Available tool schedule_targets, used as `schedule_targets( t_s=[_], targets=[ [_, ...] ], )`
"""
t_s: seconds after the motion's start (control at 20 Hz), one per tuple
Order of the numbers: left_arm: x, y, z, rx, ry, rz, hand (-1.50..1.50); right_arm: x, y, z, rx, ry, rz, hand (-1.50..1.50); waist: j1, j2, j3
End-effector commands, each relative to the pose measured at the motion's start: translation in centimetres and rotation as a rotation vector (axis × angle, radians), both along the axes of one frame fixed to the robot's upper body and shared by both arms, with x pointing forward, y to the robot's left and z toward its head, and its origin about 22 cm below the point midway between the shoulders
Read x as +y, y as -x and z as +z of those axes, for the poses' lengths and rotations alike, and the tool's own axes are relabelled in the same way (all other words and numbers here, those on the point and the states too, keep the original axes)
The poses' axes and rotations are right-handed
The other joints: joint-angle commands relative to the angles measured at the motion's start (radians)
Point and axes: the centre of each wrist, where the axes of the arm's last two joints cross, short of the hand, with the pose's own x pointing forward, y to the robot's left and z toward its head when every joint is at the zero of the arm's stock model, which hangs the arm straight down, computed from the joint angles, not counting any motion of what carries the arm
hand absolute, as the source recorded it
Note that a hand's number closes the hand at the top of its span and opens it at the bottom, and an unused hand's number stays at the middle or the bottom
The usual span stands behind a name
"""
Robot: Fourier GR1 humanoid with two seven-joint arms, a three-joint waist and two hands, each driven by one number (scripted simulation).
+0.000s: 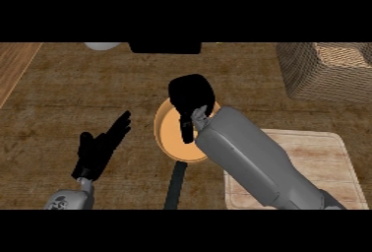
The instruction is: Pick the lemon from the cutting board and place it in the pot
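Observation:
My right hand [190, 94] hangs over the far rim of the orange pot [169, 135] in the middle of the counter, fingers curled into a fist. The lemon itself does not show; it appears to be hidden inside that curled hand. My grey right forearm covers the pot's right side. The pot's black handle [175, 184] points toward me. The pale wooden cutting board [327, 157] lies at the lower right with nothing visible on its bare part. My left hand [102, 145] rests open to the left of the pot, fingers straight and pointing up to the right.
A wicker basket [327, 69] stands at the back right. A black object [165, 47] and a white rounded object [103, 46] sit at the back edge. A lighter wooden strip [15, 69] runs along the far left.

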Motion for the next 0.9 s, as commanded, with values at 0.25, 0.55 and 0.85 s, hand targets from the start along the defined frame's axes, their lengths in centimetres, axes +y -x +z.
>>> schedule_targets(
  t_s=[0.25,0.55,0.85],
  targets=[
    [0.1,-0.3,0.0,0.007,-0.008,-0.023,0.0,-0.4,-0.3,1.5,-0.045,-0.539,-0.017,-1.5,0.026,0.003,0.002],
    [-0.3,-1.0,0.6,-0.002,-0.009,-0.003,0.0,-2.9,-1.1,3.0,-0.152,-0.985,-0.173,-1.5,0.009,0.003,0.003],
    [2.1,0.6,-0.9,0.0,0.026,0.033,0.0,-5.2,-2.0,6.2,-0.295,-1.184,-0.301,-1.5,-0.019,-0.004,0.001]
  ],
)
